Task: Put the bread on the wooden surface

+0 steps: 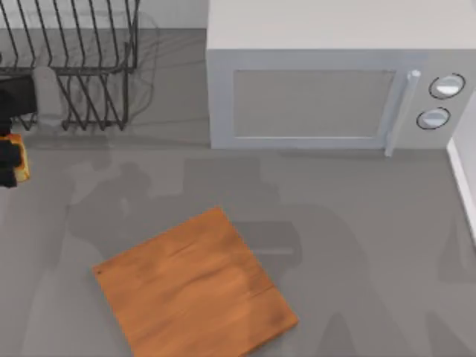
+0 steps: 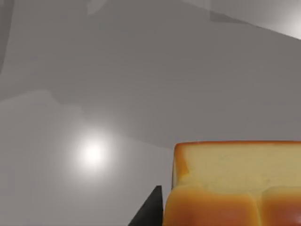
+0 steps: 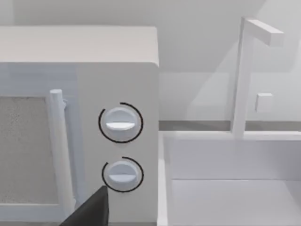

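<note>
**Bread held at the edge, long carry ahead**

Top view: at nine o'clock, the left end effector [image 1: 7, 160] grasps the bread [image 1: 22, 163], well apart from the wooden surface [image 1: 193, 290] at six o'clock.

Left wrist view: the bread [image 2: 240, 183] hangs above the tabletop [image 2: 141, 70]; a loose pinch could drop it short.

Right wrist view: the right end effector [image 3: 89, 212] faces the microwave [image 3: 117, 141], grip state unclear.

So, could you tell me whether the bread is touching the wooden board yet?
Apart. In the top view the bread sits at the table's far left edge by the left hand, with bare grey countertop between it and the wooden board.
</note>
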You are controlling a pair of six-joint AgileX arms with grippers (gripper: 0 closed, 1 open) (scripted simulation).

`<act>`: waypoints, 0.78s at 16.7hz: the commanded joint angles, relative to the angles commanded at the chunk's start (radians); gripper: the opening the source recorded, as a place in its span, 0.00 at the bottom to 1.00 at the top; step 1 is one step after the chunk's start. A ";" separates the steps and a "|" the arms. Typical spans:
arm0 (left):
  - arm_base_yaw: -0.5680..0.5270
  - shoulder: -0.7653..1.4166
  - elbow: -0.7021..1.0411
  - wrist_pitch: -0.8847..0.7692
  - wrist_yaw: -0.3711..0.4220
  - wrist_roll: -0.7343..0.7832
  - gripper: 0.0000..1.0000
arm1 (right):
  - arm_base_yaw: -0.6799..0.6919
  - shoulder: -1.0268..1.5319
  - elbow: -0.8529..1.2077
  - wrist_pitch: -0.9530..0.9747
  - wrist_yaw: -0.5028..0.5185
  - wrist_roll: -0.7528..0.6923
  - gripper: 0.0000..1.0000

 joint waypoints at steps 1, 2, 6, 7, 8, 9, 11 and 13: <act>-0.017 0.000 -0.002 0.002 0.000 -0.040 0.00 | 0.000 0.000 0.000 0.000 0.000 0.000 1.00; -0.037 -0.001 -0.005 0.005 0.000 -0.091 0.00 | 0.000 0.000 0.000 0.000 0.000 0.000 1.00; -0.149 -0.005 -0.033 0.019 0.000 -0.376 0.00 | 0.000 0.000 0.000 0.000 0.000 0.000 1.00; -0.182 -0.005 -0.044 0.022 0.000 -0.467 0.00 | 0.000 0.000 0.000 0.000 0.000 0.000 1.00; -0.217 -0.006 -0.058 0.025 0.001 -0.565 0.00 | 0.000 0.000 0.000 0.000 0.000 0.000 1.00; -0.254 -0.007 -0.073 0.028 0.002 -0.670 0.00 | 0.000 0.000 0.000 0.000 0.000 0.000 1.00; -0.329 -0.012 -0.107 0.036 0.005 -0.896 0.00 | 0.000 0.000 0.000 0.000 0.000 0.000 1.00; -0.406 -0.020 -0.144 0.046 0.008 -1.130 0.00 | 0.000 0.000 0.000 0.000 0.000 0.000 1.00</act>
